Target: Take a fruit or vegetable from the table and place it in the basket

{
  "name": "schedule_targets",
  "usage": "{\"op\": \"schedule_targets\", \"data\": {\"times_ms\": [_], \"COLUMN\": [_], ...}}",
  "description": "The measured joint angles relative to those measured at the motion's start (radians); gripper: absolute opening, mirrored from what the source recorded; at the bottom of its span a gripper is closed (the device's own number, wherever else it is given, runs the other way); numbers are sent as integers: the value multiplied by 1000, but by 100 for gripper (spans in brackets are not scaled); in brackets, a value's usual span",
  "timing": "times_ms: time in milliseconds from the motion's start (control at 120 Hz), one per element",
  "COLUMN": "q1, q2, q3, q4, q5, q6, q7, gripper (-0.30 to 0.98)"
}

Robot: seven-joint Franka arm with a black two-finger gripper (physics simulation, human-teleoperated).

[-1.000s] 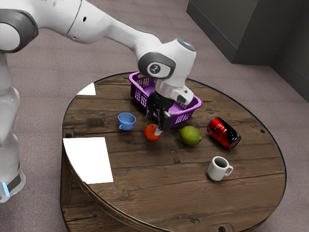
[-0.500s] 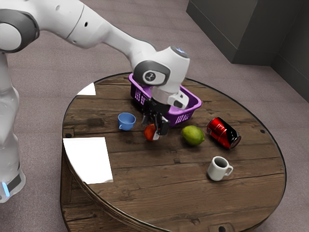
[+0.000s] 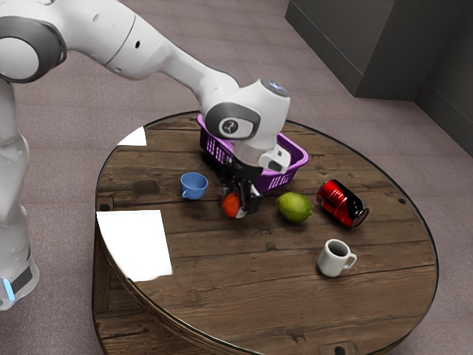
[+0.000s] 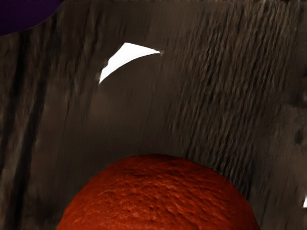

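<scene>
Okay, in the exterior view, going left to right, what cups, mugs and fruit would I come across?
Blue cup → orange → lime → white mug.

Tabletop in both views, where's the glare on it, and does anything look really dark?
Exterior view: the tabletop has a large, featureless white patch toward the exterior view's left and a smaller one farther back, perhaps glare; wrist view: a white sliver on dark wood, the purple basket nearly black, and soft light on the orange-red fruit's pitted skin.
</scene>
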Motion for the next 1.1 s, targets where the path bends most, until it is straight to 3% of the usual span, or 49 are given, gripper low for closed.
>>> {"op": "schedule_targets", "data": {"times_ms": [108, 258, 458, 642, 1008, 1100], "q1": [-12, -41, -24, 173, 331, 332], "q2": [-13, -133, -182, -91, 198, 206], "q3": [-1, -2, -11, -8, -19, -25], "q4": [0, 14, 290, 390, 565, 565], "q5": [4, 23, 128, 166, 142, 122], "q6": [5, -34, -281, -420, -479, -474], "q7": [-13, -35, -53, -6, 147, 187], "gripper": [39, 37, 39, 38, 38, 52]}}
